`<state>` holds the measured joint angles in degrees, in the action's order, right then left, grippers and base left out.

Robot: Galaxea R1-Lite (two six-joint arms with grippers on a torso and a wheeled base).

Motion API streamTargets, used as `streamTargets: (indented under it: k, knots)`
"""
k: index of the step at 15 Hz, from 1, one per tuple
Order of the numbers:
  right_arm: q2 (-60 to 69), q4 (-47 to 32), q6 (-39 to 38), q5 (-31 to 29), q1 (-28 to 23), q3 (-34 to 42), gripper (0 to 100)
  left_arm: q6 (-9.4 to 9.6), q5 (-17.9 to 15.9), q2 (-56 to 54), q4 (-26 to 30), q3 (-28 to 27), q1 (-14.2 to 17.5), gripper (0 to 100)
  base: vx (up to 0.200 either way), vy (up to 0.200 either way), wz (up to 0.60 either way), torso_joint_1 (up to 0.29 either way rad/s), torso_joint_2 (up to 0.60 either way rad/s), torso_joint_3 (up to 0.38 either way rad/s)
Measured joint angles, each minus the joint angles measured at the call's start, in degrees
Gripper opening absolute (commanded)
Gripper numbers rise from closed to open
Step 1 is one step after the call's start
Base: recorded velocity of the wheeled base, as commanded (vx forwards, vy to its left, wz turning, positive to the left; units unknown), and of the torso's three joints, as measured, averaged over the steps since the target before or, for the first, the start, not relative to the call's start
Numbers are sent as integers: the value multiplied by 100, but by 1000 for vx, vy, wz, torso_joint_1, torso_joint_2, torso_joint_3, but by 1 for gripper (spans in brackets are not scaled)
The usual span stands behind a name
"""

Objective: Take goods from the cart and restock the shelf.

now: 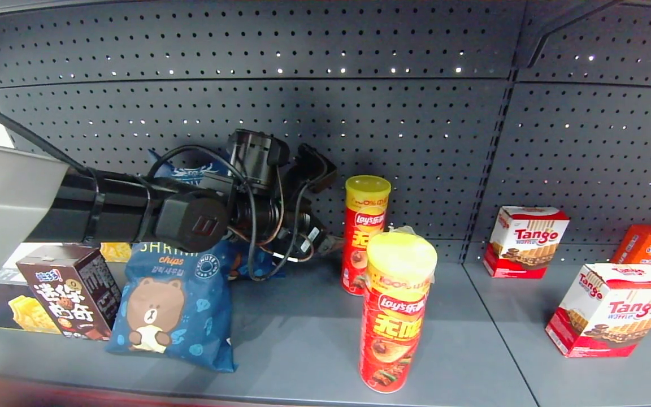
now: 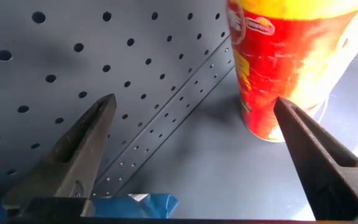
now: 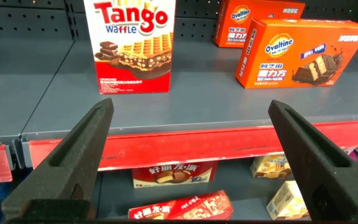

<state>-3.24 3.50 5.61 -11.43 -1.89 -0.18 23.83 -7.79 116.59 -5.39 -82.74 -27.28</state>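
Two red chip cans with yellow lids stand on the grey shelf (image 1: 303, 339): one at the back (image 1: 364, 232), one nearer the front (image 1: 396, 316). My left arm lies along the shelf's back wall from the left. Its gripper (image 1: 328, 244) is low, just left of the rear can, open and holding nothing. In the left wrist view the left gripper (image 2: 194, 101) faces the pegboard corner, with the rear can (image 2: 284, 62) beside one finger (image 2: 316, 155). A blue bear chips bag (image 1: 173, 305) leans under the arm. My right gripper (image 3: 190, 104) is open and bare before another shelf.
A brown snack box (image 1: 74, 291) and a dark box (image 1: 9, 311) sit at the left. Waffle boxes (image 1: 523, 240) (image 1: 608, 311) and an orange box (image 1: 650, 249) stand on the right. The right wrist view has a waffle box (image 3: 132, 43), orange boxes (image 3: 300, 53) and a red shelf edge (image 3: 197, 146).
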Motion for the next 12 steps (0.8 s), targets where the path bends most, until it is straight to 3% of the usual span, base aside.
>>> streamTargets:
  k: [12]
  knots:
    - [0,2,-6,0,2,0,100,71,112,-221,-5,262,52,100,0,0,0,0,0,0]
